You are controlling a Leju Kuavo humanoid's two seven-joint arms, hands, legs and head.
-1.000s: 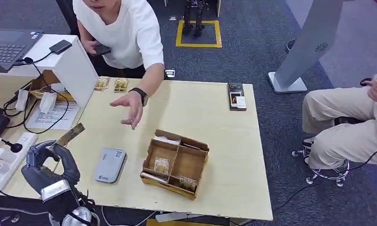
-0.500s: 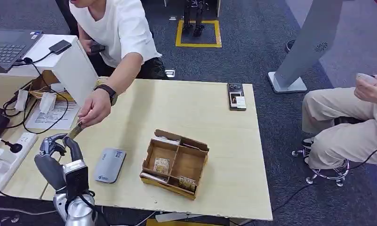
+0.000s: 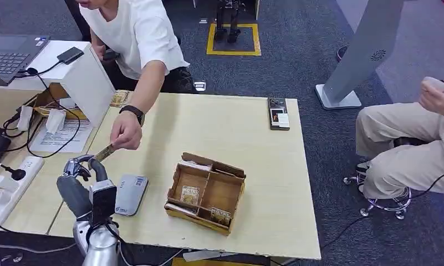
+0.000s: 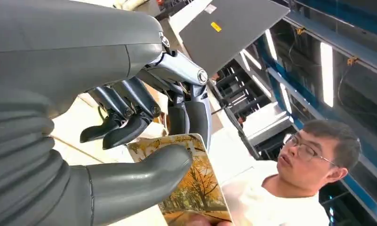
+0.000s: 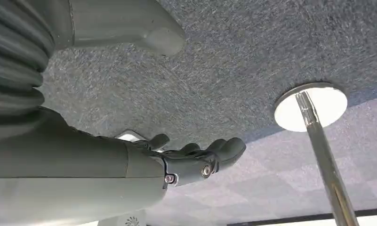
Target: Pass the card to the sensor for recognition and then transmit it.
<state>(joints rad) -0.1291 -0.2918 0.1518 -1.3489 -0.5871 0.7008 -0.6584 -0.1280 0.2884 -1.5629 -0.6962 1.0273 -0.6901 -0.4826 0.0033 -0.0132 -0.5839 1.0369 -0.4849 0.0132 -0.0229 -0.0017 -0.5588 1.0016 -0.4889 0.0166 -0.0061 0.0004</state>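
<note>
My left hand [image 3: 82, 180] is raised over the table's left edge and pinches a card [image 3: 104, 152] between thumb and fingers. In the left wrist view the card [image 4: 196, 188] shows an autumn-tree picture, with my thumb [image 4: 144, 175] pressed on its face. A person in a white shirt leans over the table, and their hand [image 3: 125, 134] grips the card's far end. The grey card sensor [image 3: 130, 194] lies flat on the table just right of my left hand. My right hand [image 5: 196, 160] hangs over the carpet, fingers loosely spread and holding nothing.
A cardboard divider tray [image 3: 230, 169] with several cards stands at mid table. A phone [image 3: 279, 113] lies at the far right edge. A power strip [image 3: 14, 180], cables and a white stand [image 3: 89, 77] crowd the left. Another person [image 3: 408, 144] sits at the right.
The person's hand swung from mid table to the card and took hold of its far end. My left hand shifted right and forward with the card, closer to the sensor.
</note>
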